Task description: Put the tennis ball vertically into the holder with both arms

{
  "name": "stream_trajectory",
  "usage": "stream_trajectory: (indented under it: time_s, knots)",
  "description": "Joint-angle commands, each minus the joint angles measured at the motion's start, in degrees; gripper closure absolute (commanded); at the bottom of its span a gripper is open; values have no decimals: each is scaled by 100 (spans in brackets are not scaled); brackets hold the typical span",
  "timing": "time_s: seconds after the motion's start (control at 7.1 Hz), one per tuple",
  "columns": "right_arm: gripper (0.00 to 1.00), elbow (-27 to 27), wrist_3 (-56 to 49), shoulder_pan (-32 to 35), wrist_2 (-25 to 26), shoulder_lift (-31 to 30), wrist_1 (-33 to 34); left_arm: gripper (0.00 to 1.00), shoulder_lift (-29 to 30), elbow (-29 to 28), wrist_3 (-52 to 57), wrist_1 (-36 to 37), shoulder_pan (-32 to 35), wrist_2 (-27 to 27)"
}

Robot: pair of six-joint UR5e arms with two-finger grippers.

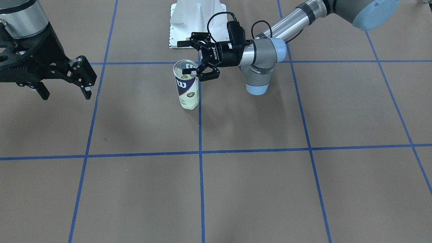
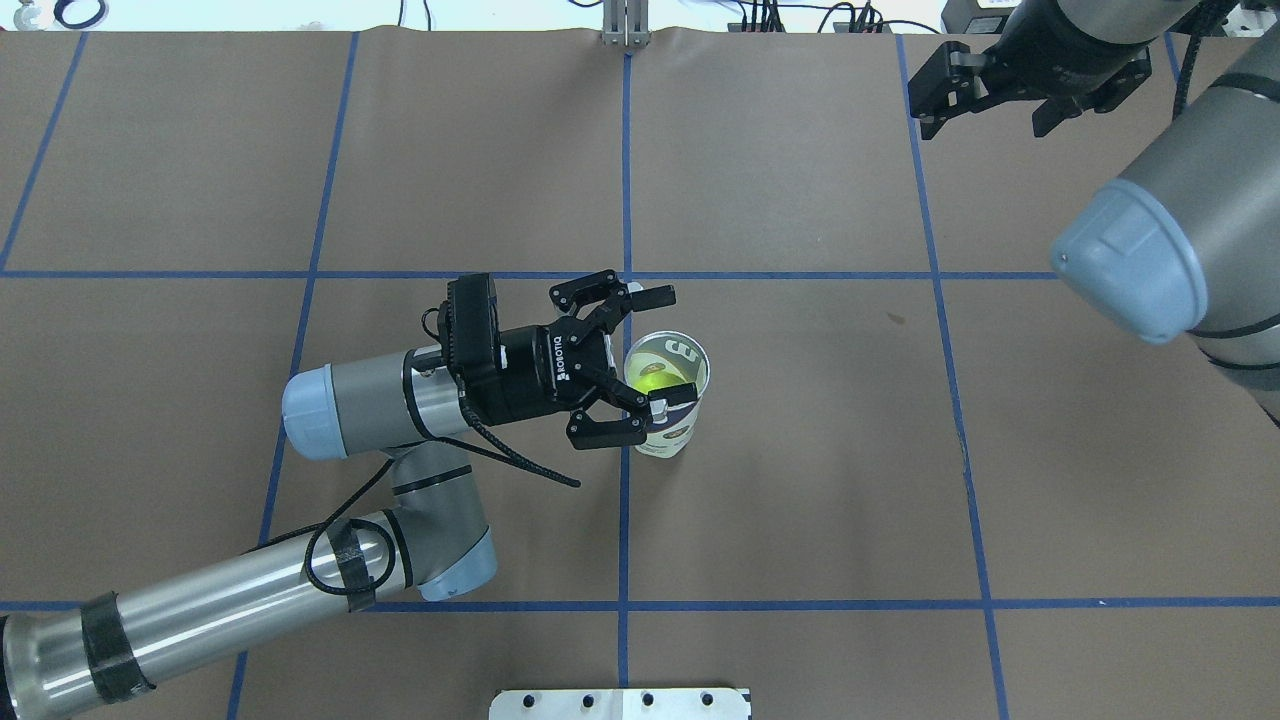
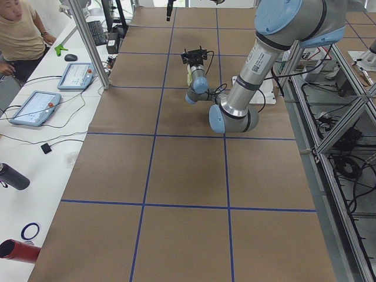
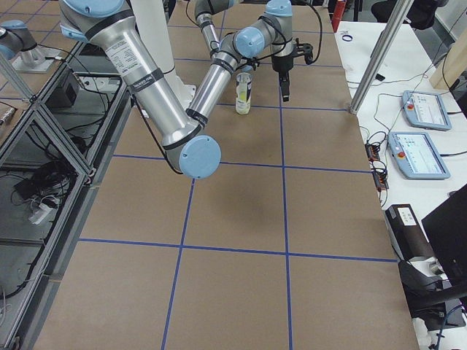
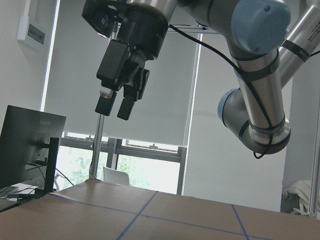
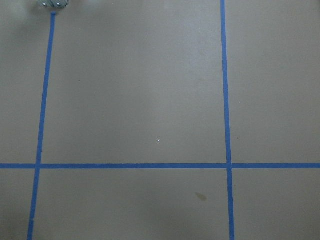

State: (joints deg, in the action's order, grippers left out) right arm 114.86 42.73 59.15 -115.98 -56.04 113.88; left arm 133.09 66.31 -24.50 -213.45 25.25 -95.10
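Left pincer was released, jaws wide at the holder's rim, not clamping it. Holder stood upright mid-surface, nearer the robot-side edge, tennis ball inside. Right pincer was spread and empty, raised toward the far right corner. Insertion looked done; only retracting left.

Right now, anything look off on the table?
Nothing stands out. The can stands upright with the ball inside, nothing spilled. The left end effector is open at its rim. The right end effector is open, well away.
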Motion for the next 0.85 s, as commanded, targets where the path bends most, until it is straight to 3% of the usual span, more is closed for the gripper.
stream_trajectory:
  time_s: [0.0,0.14,0.42,0.56,0.7]
  knots:
    - [1,-444,-1208,507,-30,-318,-67,1,-63,643,-648,101,356,-9]
    - [1,-534,-1606,736,-152,-598,-172,1,-81,708,-740,267,532,-9]
    - [1,-1006,-1907,1202,-791,-1755,-2209,1,-615,708,-1063,637,1146,-227]
    - [1,-1348,-2414,1596,-1047,-2196,-2691,1,-844,708,-1292,656,1549,-620]
    - [1,-1517,-3010,2026,-1058,-2531,-2704,1,-1020,708,-1590,656,1910,-850]
